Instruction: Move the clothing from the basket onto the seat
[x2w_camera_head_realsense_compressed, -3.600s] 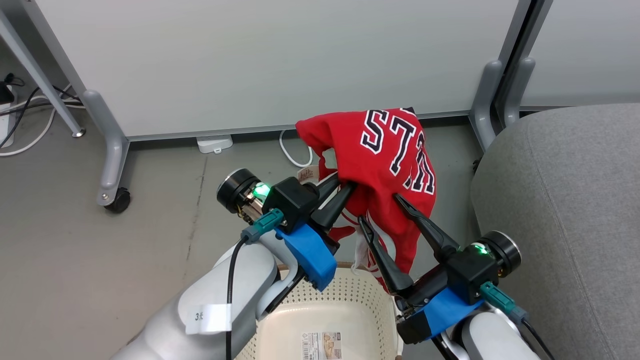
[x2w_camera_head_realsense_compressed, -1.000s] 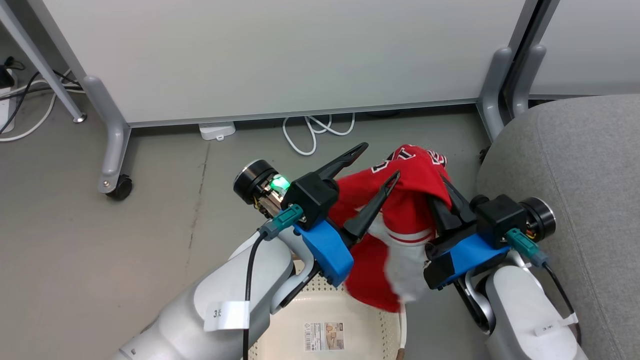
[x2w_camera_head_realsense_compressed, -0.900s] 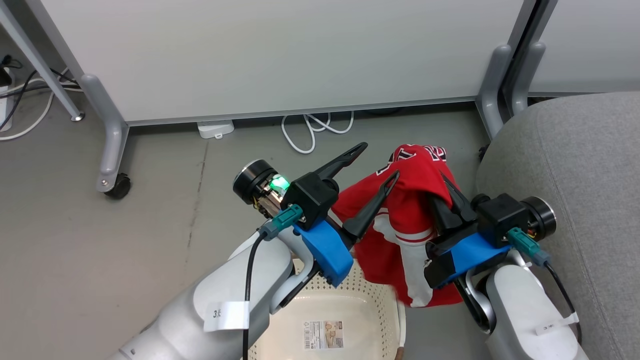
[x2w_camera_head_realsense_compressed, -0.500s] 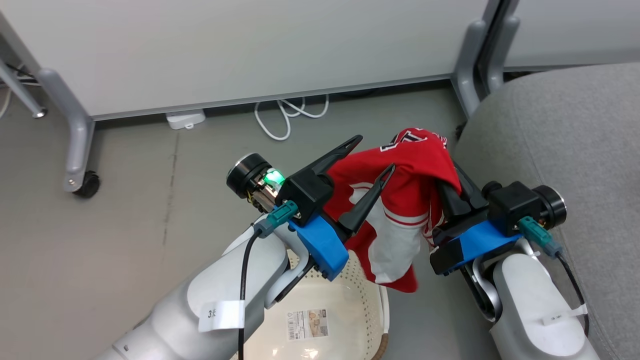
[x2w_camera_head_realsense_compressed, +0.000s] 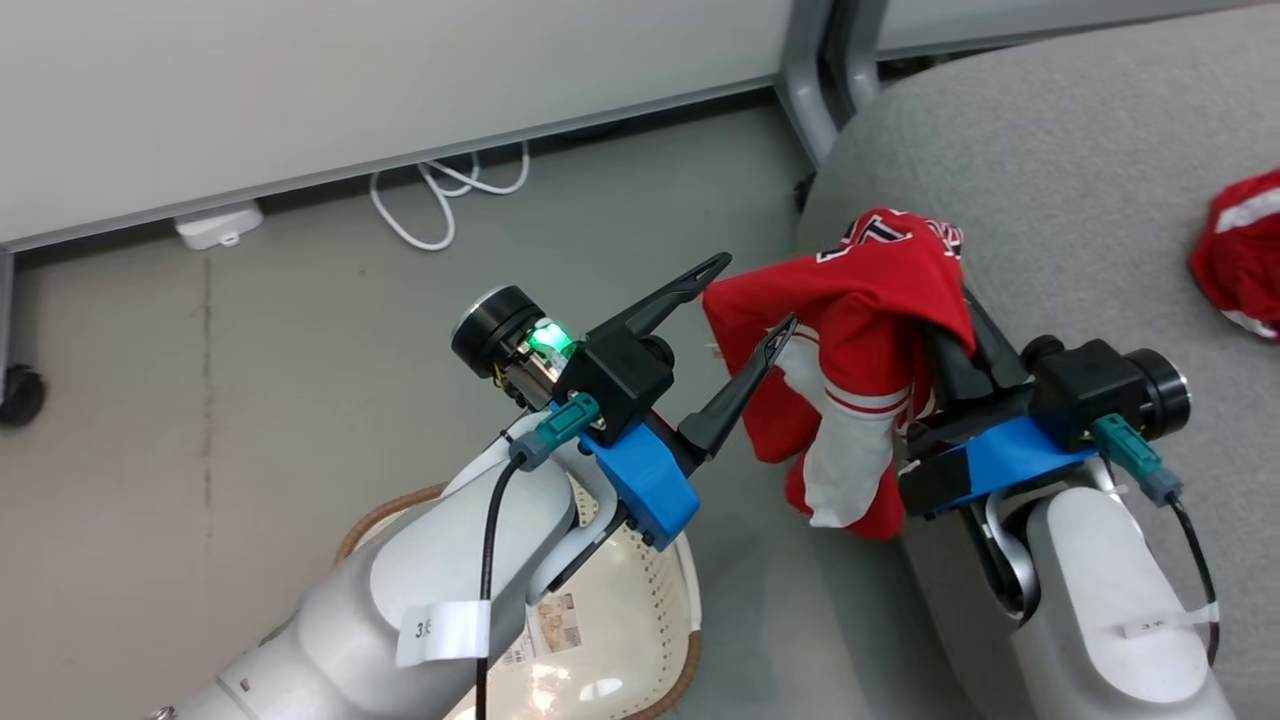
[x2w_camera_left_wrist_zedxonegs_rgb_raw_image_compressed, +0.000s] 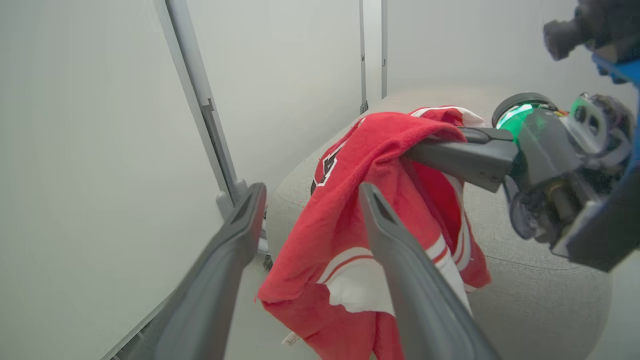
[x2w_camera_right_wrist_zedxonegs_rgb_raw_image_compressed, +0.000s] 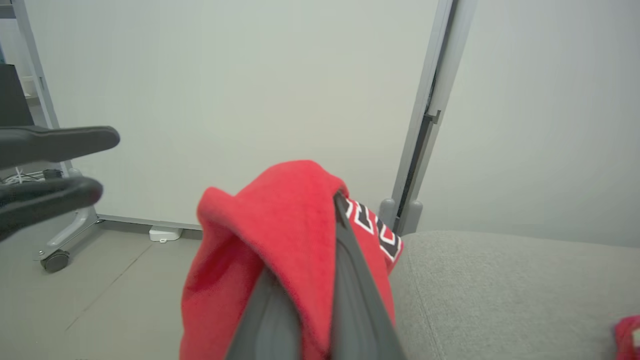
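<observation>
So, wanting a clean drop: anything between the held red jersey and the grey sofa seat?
Nothing visible. The red lettered jersey hangs from the shut right hand at the edge of the grey fabric seat; another red garment lies farther right.

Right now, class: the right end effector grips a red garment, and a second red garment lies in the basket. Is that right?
The second red garment lies on the seat, not in the basket, as the head view shows. The right end effector does grip the first red garment.

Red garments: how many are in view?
2. The held garment hangs from the right gripper at the seat edge; the second garment lies farther right on it. Others may be hidden.
</observation>
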